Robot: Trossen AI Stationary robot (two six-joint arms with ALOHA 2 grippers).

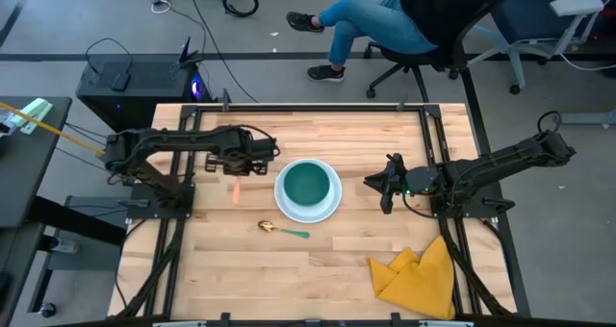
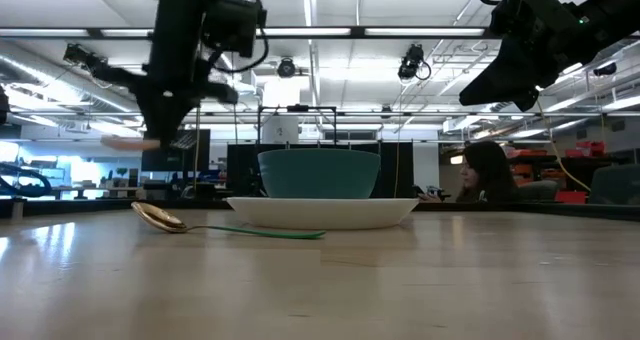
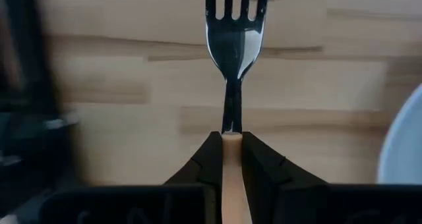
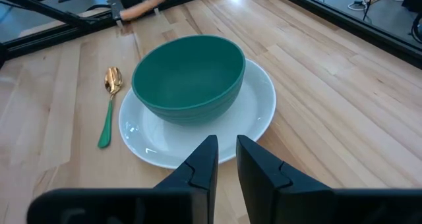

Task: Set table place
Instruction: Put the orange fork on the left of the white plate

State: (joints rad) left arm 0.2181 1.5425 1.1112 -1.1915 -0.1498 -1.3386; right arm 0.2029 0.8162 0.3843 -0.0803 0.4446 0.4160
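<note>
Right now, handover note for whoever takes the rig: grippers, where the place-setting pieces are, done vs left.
Left gripper: shut on the fork, clamping its orange handle, held above the table on the left side of the plate.
Right gripper: empty, fingers slightly parted, held above the table on the plate's right side.
Done: the bowl sits in the plate; the spoon lies on the table near the plate's front-left edge.
Left: set the fork down beside the plate and release. The spoon lies at an angle and may need straightening. A yellow napkin lies untouched at the front right.
</note>
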